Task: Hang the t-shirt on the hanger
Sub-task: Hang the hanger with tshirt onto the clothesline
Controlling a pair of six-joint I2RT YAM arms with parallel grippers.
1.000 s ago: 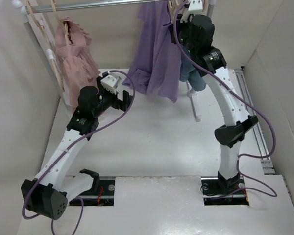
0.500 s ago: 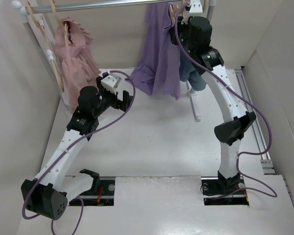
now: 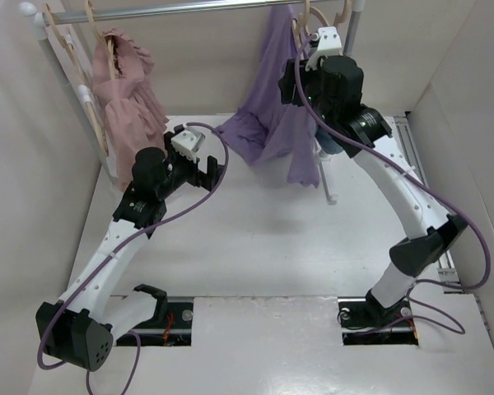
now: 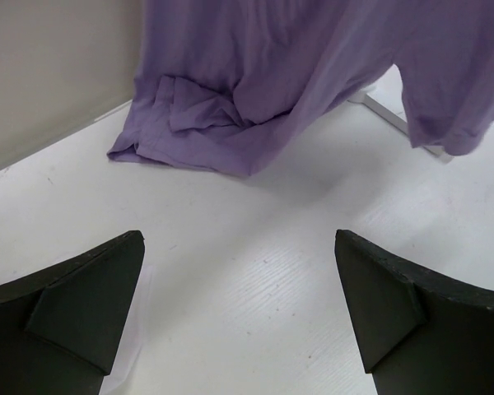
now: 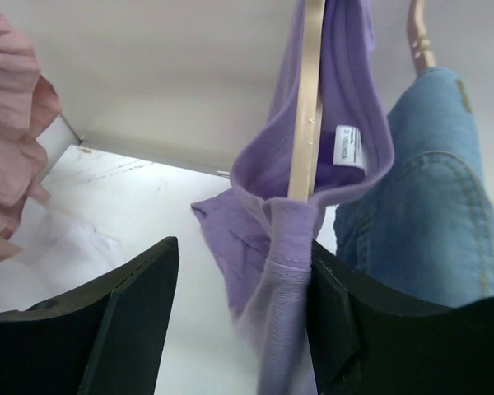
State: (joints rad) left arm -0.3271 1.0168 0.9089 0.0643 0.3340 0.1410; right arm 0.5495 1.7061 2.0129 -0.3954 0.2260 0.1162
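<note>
- Right wrist: the right gripper [image 5: 243, 247] has its jaws apart and clamps nothing. A fold of the shirt [image 5: 255, 181] hangs in the gap, against the finger on the view's right.
- The hanger [image 5: 307, 107] runs up through the neck opening, and the label [image 5: 346, 148] shows inside the collar. A blue garment [image 5: 428, 214] hangs just beside the shirt, and a pink garment [image 5: 8, 164] is well off to the other side.
- Left wrist: the left gripper [image 4: 237, 239] is wide open and empty, well above the table [image 4: 255, 296]. The shirt's lower part lies crumpled on the table ahead of it, with the rest hanging above (no cloth touches the fingers).
- Top external: the shirt hangs from the hanger up by the rail [image 3: 173, 8], close to the right arm's wrist. It is bunched to one side and its hem trails on the table. The left gripper is near that hem but apart from it.
- Handling, as a judgement: the shirt is light, limp cloth that will sag and fold wherever it is unsupported. It will likely slide on the smooth hanger.
- The best hold looks to be the collar edge or shoulder seam (doubled cloth, less stretch) rather than the loose hem. Pulling the hem risks dragging the collar off.
- I cannot tell whether the far shoulder sits on the hanger.
</note>
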